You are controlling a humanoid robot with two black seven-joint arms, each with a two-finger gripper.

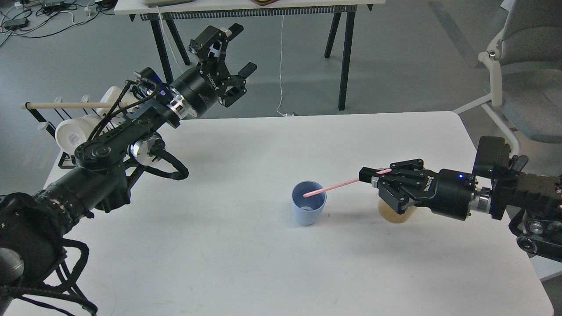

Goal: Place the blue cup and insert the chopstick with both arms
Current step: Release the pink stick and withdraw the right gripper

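The pale blue cup (308,209) stands upright on the white table (246,245), near its middle. My right gripper (369,175) is shut on the pink chopstick (338,185) and holds it slanted down to the left. The chopstick's free tip sits inside the cup's mouth. My left gripper (237,50) is open and empty, raised beyond the table's far left edge, well away from the cup.
A tan wooden cylinder holder (396,213) stands just under and behind my right gripper. A rack with a wooden dowel (66,105) and white cups (70,134) stands at the left edge. A dark-legged table (342,52) and a grey chair (522,66) stand behind.
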